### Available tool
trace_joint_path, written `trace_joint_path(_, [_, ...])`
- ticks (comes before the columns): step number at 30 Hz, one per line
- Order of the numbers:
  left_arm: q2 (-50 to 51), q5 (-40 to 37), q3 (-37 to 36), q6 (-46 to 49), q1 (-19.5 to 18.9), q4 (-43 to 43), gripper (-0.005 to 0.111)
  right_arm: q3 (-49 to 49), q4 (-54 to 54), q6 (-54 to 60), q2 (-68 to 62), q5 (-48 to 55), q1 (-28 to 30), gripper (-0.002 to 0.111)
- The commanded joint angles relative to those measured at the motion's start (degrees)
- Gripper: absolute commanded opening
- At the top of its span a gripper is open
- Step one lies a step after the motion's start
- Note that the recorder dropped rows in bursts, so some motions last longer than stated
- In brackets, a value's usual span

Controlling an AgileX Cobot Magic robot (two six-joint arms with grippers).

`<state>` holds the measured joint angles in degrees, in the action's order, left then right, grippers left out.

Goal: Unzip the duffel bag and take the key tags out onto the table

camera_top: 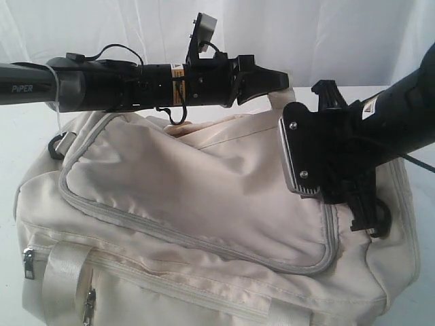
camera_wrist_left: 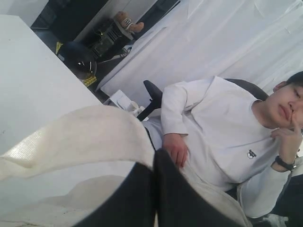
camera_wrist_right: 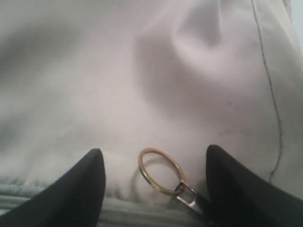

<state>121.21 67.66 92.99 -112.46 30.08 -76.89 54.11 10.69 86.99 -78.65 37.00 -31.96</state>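
Note:
The cream duffel bag (camera_top: 204,170) fills the exterior view, its grey zipper tape (camera_top: 170,233) curving round the top flap, which lies closed. My left gripper (camera_top: 280,81) reaches across the bag's back and is shut on a cream webbing handle (camera_wrist_left: 80,135), holding it up. My right gripper (camera_wrist_right: 154,165) points down at the bag's right end and stands open. A gold ring zipper pull (camera_wrist_right: 158,171) lies between its fingers (camera_wrist_right: 87,187) on the zipper tape (camera_wrist_right: 137,215), untouched. The key tags are hidden.
The white table (camera_wrist_left: 33,80) stretches past the bag on the left. A seated person in white (camera_wrist_left: 222,137) is beyond the table's far edge. Two front-pocket zipper pulls (camera_top: 89,305) hang low on the bag's near side. A white curtain (camera_top: 306,34) hangs behind.

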Motion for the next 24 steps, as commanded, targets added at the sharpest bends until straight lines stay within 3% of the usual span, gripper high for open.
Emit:
trace_joint_path(1, [-1.94,2.31,0.46,-1.17,-0.24,2.67,0.0,-0.53,-1.03,0.04,-1.26,-1.67,-0.14,0.054])
trace_joint_path(3, [-1.94,2.31,0.46,-1.17,-0.24,2.67,0.0,-0.53,-3.02,-0.08,-1.39,-1.67,-0.14,0.049])
trace_joint_path(9, [-1.94,2.31,0.46,-1.17,-0.24,2.67,0.0,-0.53,-5.26,-3.33,-1.39,-1.72,-0.14,0.019])
trace_joint_path(13, [-1.94,2.31,0.46,-1.17,-0.24,2.67,0.0,-0.53,-5.16,-7.9,-1.39,-2.83,-0.14,0.007])
trace_joint_path(17, [-1.94,2.31,0.46,-1.17,-0.24,2.67,0.0,-0.53,-5.16,-13.88,-0.85,-4.71,-0.14,0.0])
trace_joint_path(24, [-1.94,2.31,0.46,-1.06,-0.24,2.67,0.0,-0.53,-4.93,-15.67,2.75,-3.33,-0.14,0.0])
